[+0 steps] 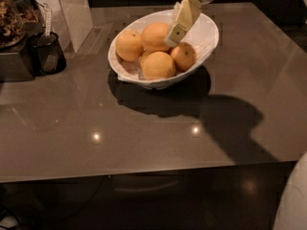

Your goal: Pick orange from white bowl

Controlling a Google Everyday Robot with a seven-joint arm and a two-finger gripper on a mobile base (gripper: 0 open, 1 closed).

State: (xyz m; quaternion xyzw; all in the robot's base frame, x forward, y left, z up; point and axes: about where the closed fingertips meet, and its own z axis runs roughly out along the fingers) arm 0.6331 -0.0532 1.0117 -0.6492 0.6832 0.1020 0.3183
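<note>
Several oranges [158, 65] are held in the white bowl [207, 30]; the gripper [173, 35] is seen dipped inside, against the rear orange [152, 34]. Whether anything is gripped cannot be told.

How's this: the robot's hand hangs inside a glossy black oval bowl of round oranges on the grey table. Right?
Only the colour is wrong: the glossy oval ceramic bowl is white, not black. The camera view shows the hand hanging inside it, among the round oranges, on the grey table.
</note>
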